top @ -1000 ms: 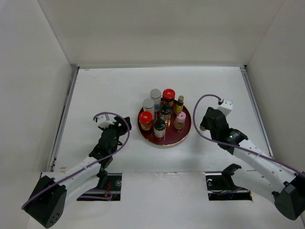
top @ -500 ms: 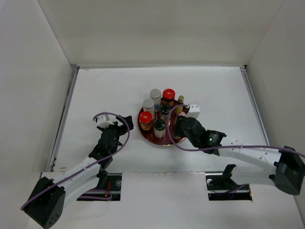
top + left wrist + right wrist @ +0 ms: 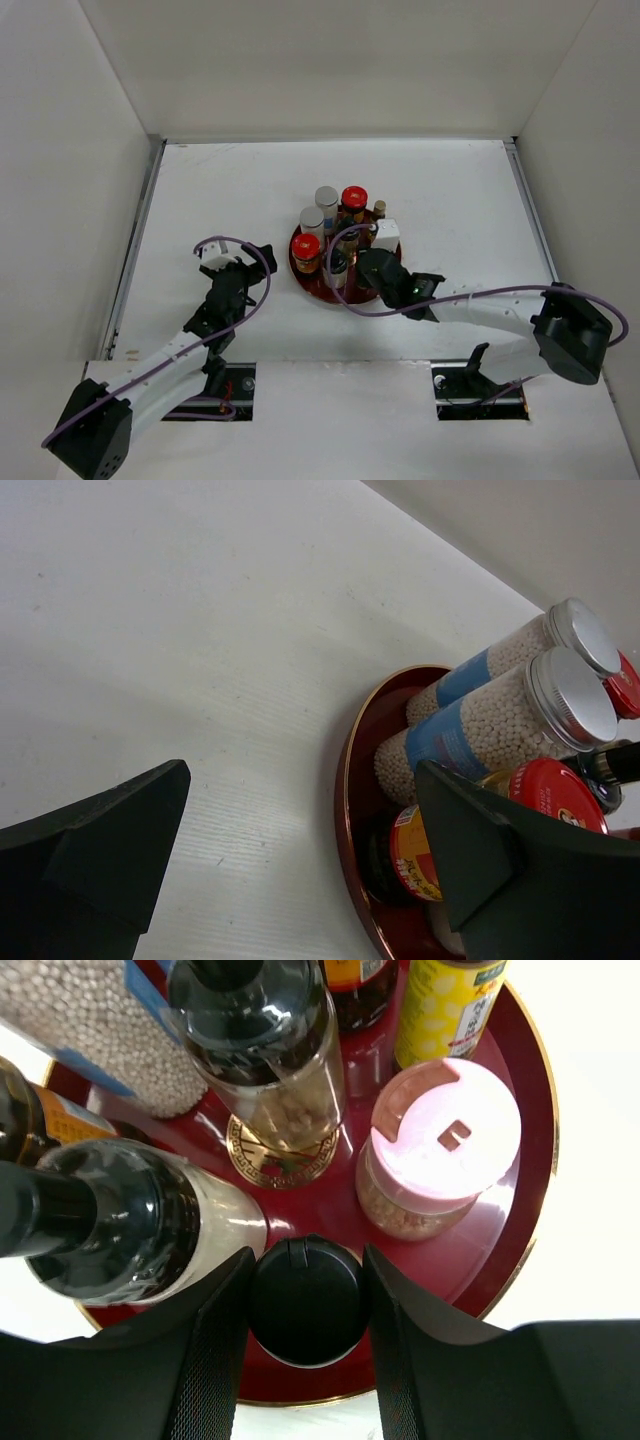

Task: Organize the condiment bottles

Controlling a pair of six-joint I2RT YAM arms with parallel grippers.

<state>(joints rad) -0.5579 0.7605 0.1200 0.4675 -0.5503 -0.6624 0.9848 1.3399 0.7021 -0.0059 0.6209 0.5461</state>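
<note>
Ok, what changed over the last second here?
The right arm swung in from the right. The right gripper is now over the near edge of the tray, its fingers against both sides of a black-capped bottle. Whether it brought that bottle in cannot be told. The left gripper, open beside the tray, barely moved. The other bottles kept their places.

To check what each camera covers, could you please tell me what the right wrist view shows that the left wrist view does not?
Only the right wrist view: the right gripper closed on a black-capped bottle, a pink-capped jar, a yellow-labelled bottle and a gold emblem. Only the left wrist view: the open left gripper, two silver lids, a red lid and a wide stretch of table. Both: the dark red tray and a jar of white beads.
</note>
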